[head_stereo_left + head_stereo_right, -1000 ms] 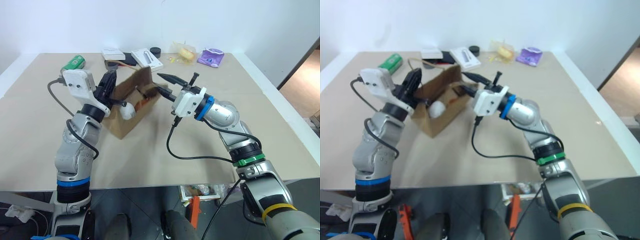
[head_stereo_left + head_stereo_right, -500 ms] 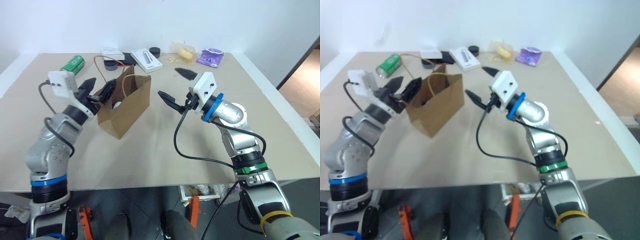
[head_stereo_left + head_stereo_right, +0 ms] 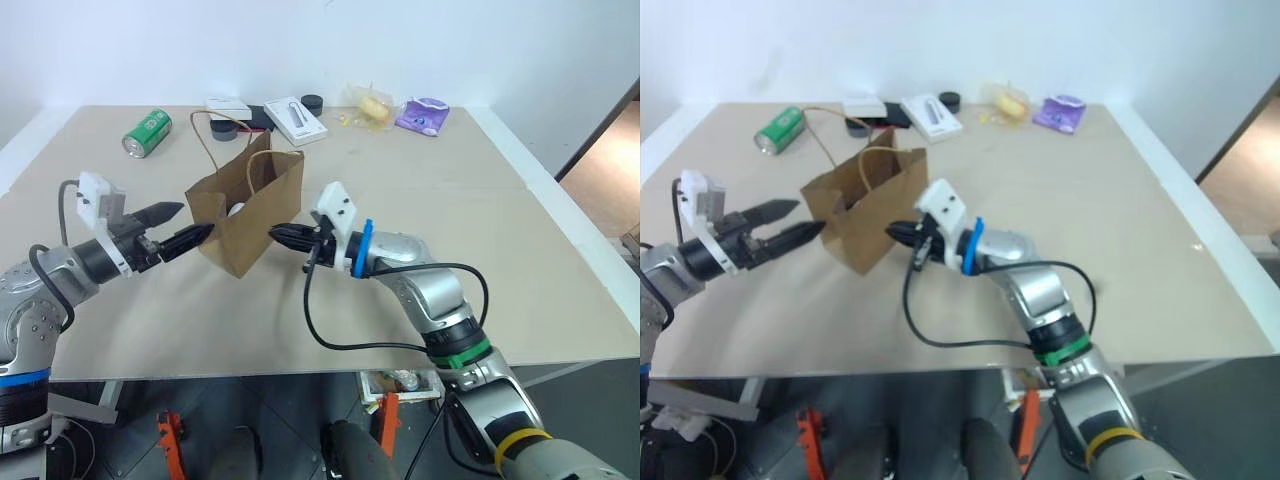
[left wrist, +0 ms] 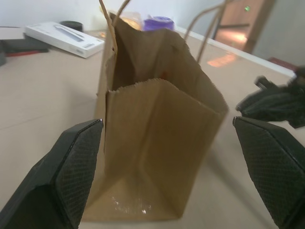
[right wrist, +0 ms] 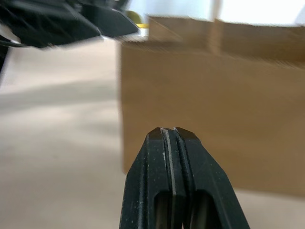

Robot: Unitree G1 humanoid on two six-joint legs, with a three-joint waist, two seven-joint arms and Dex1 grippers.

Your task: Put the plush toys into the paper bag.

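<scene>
Since a few moments ago both arms have drawn back and dropped from the mouth of the paper bag [image 3: 245, 215]: then they were reaching into it while it leaned over, with the white egg-shaped plush showing at its opening; now the bag stands upright on the table [image 3: 520, 260] with its handles up. The left gripper [image 3: 172, 226] has gone from nearly closed to fully spread and sits level just beside the bag's left edge, holding nothing; the left wrist view shows its two fingers [image 4: 71, 162] wide apart either side of the bag. The right gripper [image 3: 283, 234] has swung round to point at the bag's right side, and its fingers, which stood wide earlier, are pressed together and empty, as the right wrist view shows. A pale patch [image 3: 236, 210] inside the bag's mouth is probably the white plush; the brown one cannot be made out, so it is likely deeper in the bag, though that is a judgement. With no plush toy left on the table among the green can [image 3: 146, 132], the white boxes [image 3: 295, 118], the wrapped yellow item [image 3: 372, 106] and the purple pouch [image 3: 422, 114], the placing step looks finished. What remains is to press the right gripper's closed fingers against the bag's side without knocking the light bag over.
</scene>
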